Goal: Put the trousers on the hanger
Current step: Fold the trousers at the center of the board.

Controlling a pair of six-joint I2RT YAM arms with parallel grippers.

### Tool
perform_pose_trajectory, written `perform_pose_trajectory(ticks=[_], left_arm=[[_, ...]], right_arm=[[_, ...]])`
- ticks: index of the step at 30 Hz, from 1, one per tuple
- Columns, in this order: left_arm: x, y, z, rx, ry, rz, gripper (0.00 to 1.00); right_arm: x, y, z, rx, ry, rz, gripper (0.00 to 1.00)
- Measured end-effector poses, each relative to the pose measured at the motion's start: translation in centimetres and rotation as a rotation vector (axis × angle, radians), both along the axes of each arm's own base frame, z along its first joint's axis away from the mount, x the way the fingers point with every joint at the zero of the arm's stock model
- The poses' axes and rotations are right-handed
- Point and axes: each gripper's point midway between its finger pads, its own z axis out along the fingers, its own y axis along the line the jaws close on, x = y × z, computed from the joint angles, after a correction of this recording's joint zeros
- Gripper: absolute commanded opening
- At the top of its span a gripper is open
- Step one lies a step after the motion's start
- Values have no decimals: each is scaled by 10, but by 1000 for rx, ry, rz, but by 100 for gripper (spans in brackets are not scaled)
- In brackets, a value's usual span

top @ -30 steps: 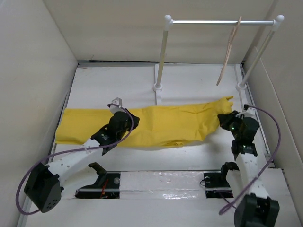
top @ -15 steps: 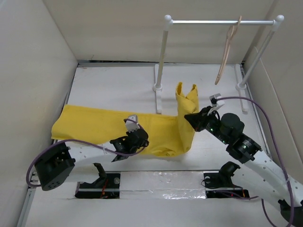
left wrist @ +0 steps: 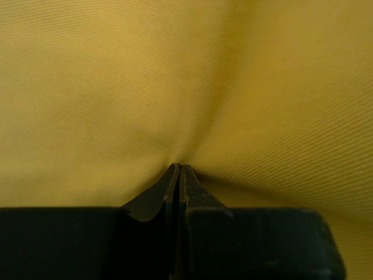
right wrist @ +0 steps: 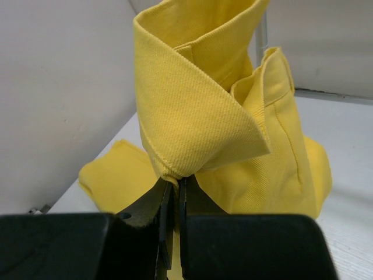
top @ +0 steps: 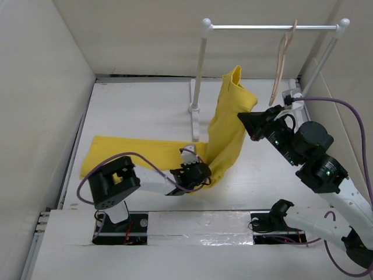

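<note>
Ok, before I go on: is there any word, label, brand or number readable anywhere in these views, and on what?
No text can be read in any view.
The trousers are plain yellow.
The hanger, the rail, the left claw and the right claw show no lettering.

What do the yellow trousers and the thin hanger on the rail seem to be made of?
The trousers look like matte woven cloth, perhaps cotton twill: fine diagonal ribs, a stitched hem and soft folds show. The hanger is plain tan, so it may be wood or plastic; it is too small to tell.
</note>
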Motion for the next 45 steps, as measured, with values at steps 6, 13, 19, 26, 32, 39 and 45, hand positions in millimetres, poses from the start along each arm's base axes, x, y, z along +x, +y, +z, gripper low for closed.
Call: perform_pose_trajectory(ticks=[6, 13, 19, 26, 32, 39, 45], left_arm=[[9, -119, 9, -30, -13, -117, 0], [12, -180, 44, -72, -57, -213, 19], [43, -61, 88, -103, -76, -75, 35], [53, 104, 221, -370, -338, 197, 39], [34, 195, 324, -448, -561, 336, 41], [4, 217, 372, -463, -641, 310, 41], [-8, 228, 362, -435, -628, 318, 47]], right_arm=[[2, -12, 17, -29, -10, -31, 0], [20, -5, 32, -61, -21, -48, 0], [43, 19, 19, -99, 11, -12, 0], [60, 65, -13, -153, 69, 64, 0], [60, 134, -43, -178, 93, 163, 0], [30, 281, -157, -298, 198, 354, 44], [-37, 366, -287, -483, 305, 509, 80]])
